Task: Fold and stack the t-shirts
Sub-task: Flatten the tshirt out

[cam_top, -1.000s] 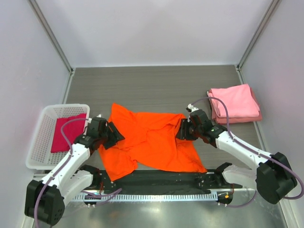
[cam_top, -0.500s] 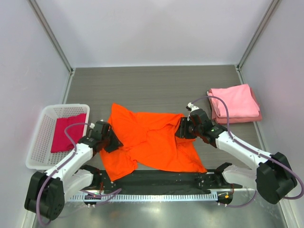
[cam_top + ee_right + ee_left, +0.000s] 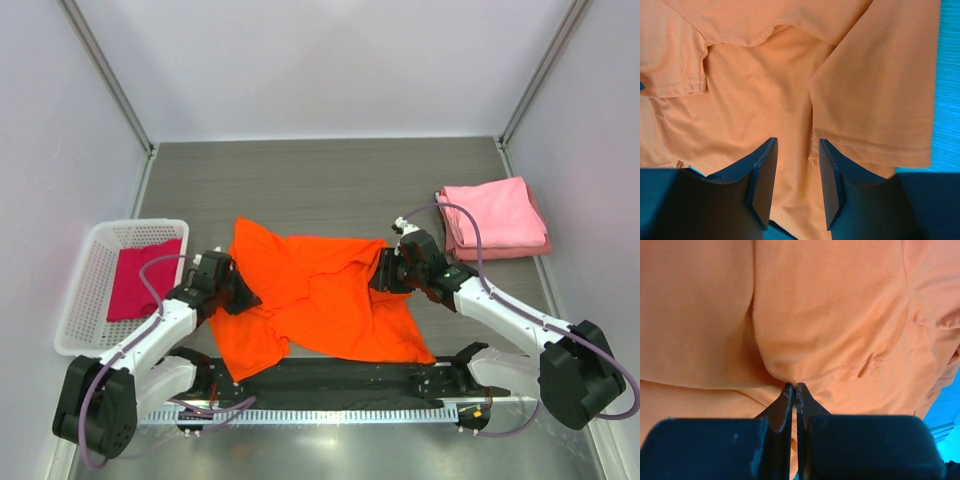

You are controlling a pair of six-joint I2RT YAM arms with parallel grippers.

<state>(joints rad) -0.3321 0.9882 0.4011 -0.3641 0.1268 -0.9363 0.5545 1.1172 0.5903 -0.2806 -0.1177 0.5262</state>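
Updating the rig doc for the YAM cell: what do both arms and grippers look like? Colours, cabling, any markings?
Left arm and right arm: white links with bulky black joint housings. A lilac cable loops loosely along each arm. Left gripper and right gripper: matte black blocks with black wedge-shaped fingers tapering to thin tips. No markings are legible.
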